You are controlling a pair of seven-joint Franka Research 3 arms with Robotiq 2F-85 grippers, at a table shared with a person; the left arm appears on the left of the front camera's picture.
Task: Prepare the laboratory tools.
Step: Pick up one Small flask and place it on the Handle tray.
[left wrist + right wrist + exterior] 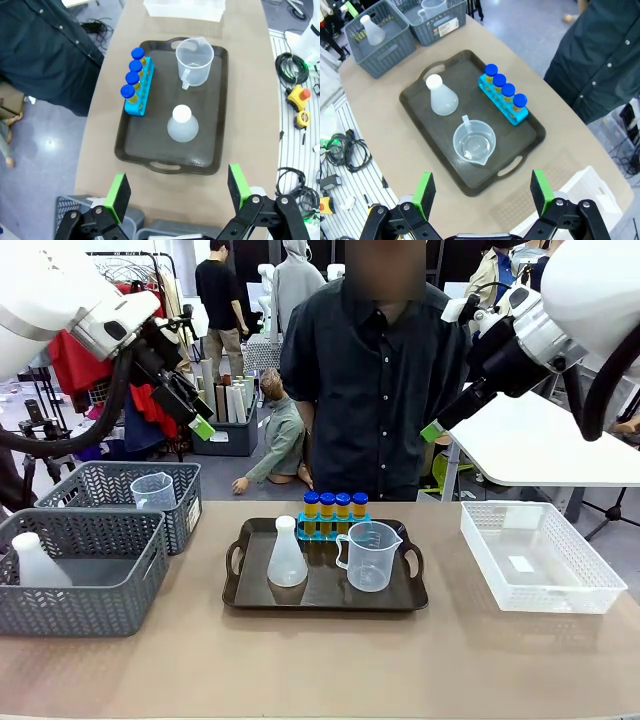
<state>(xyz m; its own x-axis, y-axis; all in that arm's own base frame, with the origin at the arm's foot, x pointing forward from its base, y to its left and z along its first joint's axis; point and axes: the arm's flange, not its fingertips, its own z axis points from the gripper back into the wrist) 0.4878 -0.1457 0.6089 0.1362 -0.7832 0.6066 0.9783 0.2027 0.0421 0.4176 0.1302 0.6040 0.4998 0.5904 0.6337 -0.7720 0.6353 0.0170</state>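
A dark tray (325, 600) lies mid-table. On it stand a translucent white conical flask (287, 556), a clear measuring beaker (370, 556) with a handle, and a blue rack of several blue-capped tubes (335, 511) of amber liquid. Both arms hang high above the table. My left gripper (203, 426) is up at the left, my right gripper (433, 430) up at the right. In the left wrist view the left gripper (178, 192) stands open and empty over the tray (135, 147), flask (182, 125), beaker (194, 61) and tubes (134, 80). The right gripper (482, 192) is likewise open above the flask (441, 99), beaker (474, 143) and tubes (505, 93).
Two grey mesh baskets sit at the left: the far basket (185, 502) holds another beaker, the near basket (95, 590) another flask. A clear white bin (540, 558) stands at the right. A person in a dark shirt (375, 380) stands at the far edge.
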